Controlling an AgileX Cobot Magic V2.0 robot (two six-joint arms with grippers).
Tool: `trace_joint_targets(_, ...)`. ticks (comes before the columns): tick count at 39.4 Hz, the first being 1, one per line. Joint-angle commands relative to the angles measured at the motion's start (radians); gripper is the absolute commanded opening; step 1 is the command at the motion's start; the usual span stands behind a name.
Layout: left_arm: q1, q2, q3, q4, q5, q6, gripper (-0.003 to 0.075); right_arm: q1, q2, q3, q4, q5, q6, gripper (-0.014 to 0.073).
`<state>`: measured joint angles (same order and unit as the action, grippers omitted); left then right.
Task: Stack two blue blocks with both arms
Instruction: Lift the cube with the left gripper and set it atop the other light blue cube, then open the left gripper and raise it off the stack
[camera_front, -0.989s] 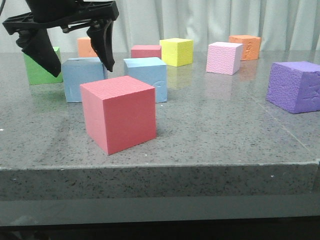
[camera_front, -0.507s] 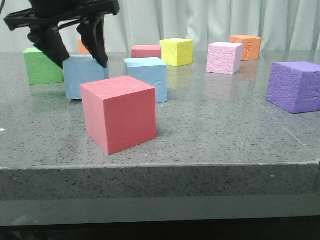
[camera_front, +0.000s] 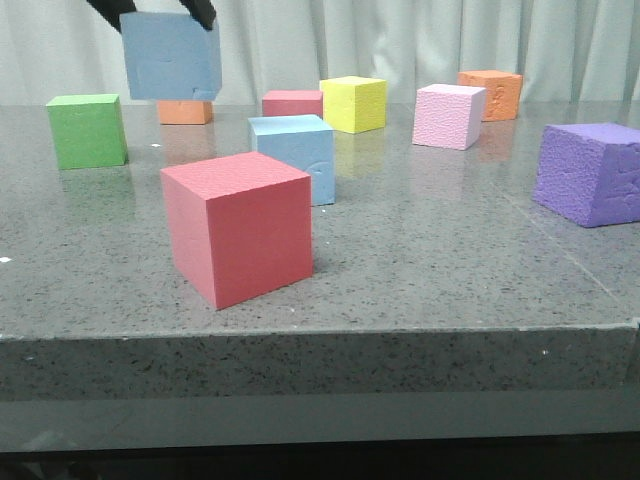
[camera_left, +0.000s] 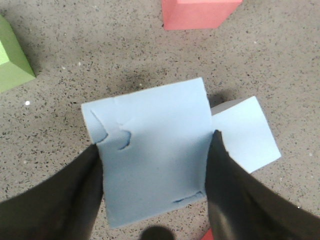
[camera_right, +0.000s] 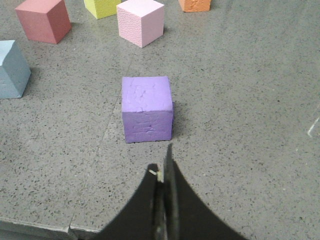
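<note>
I see one blue block (camera_front: 171, 56) up off the bench (camera_front: 420, 260), clamped between the black fingers (camera_left: 55, 200) of my left hand (camera_left: 152, 172), which presses its two opposite faces. The second blue block (camera_front: 293, 157) sits on the bench at about 5 o'clock from the lifted one, behind the big red cube (camera_front: 240, 228). A green cube (camera_front: 87, 130) stands at 9 o'clock from that second block. My right hand (camera_right: 163, 172) is clenched on nothing, its fingers pressed together, above the bench near the purple cube (camera_right: 147, 109).
</note>
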<state>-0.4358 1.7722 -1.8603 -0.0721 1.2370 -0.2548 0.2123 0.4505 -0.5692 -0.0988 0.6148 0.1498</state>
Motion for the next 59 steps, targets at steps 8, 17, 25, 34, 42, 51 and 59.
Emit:
trace_joint_targets(8,-0.095,-0.046,-0.038,-0.014,-0.08,0.022,0.0293,-0.006,0.006,-0.027,-0.006,-0.082,-0.011,-0.0067)
trace_joint_targets(17,-0.139,-0.029,-0.045,-0.014,-0.126,0.022,0.0295,-0.006,0.006,-0.027,-0.006,-0.083,-0.011,-0.0067)
trace_joint_targets(25,-0.139,0.005,-0.047,-0.035,-0.126,0.022,0.0295,-0.006,0.006,-0.027,-0.005,-0.083,-0.011,-0.0067)
trace_joint_targets(34,-0.139,0.03,-0.047,-0.058,-0.126,0.022,0.0295,-0.006,0.006,-0.027,-0.005,-0.083,-0.011,-0.0067)
trace_joint_targets(42,-0.139,0.03,-0.047,-0.058,-0.13,0.022,0.0297,-0.006,0.006,-0.027,-0.005,-0.083,-0.011,-0.0067)
trace_joint_targets(51,-0.139,0.03,-0.047,-0.058,-0.136,0.025,0.0464,-0.006,0.006,-0.027,-0.005,-0.083,-0.011,-0.0067)
trace_joint_targets(59,-0.139,0.028,-0.047,-0.047,-0.136,0.027,0.0531,-0.006,0.006,-0.027,-0.005,-0.083,-0.011,-0.0067)
